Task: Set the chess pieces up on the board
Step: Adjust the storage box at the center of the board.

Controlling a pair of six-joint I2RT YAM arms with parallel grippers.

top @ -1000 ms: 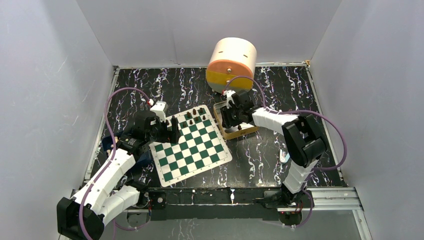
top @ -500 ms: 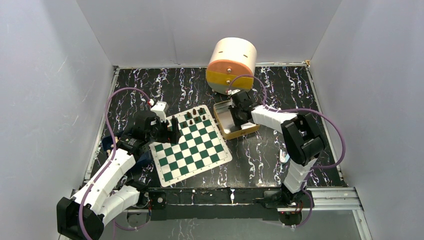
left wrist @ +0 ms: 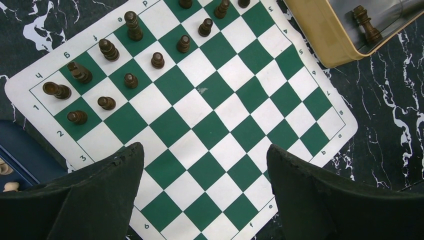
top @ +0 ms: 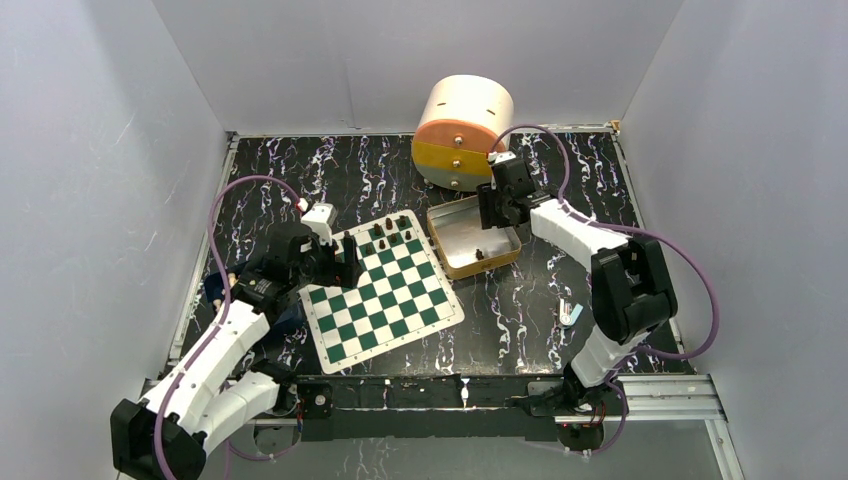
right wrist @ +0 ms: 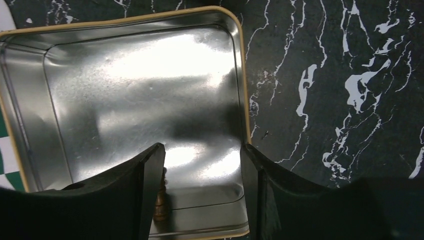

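Observation:
The board (top: 385, 300) lies flat mid-table, green and white. Several dark chess pieces (top: 388, 232) stand in two rows at its far corner, seen closer in the left wrist view as chess pieces (left wrist: 130, 80). One more dark piece (top: 479, 254) lies on its side alone in the tan tray (top: 447, 222). My left gripper (top: 347, 262) hovers over the board's left edge, open and empty (left wrist: 205, 157). My right gripper (top: 490, 212) hangs above the tray's far right side, open (right wrist: 202, 157). The lone piece (right wrist: 160, 200) lies beside its left finger, partly hidden by it, and is not gripped.
A round tan and orange canister (top: 462, 130) lies at the back, just behind the tray. A blue box (left wrist: 15, 157) holding pale pieces sits left of the board. A small light object (top: 570, 313) lies on the table at the right. White walls enclose the table.
My right gripper has lifted out of the tray and moved back and right, its jaws now apart; a single piece lies in the tray. The left arm has not moved.

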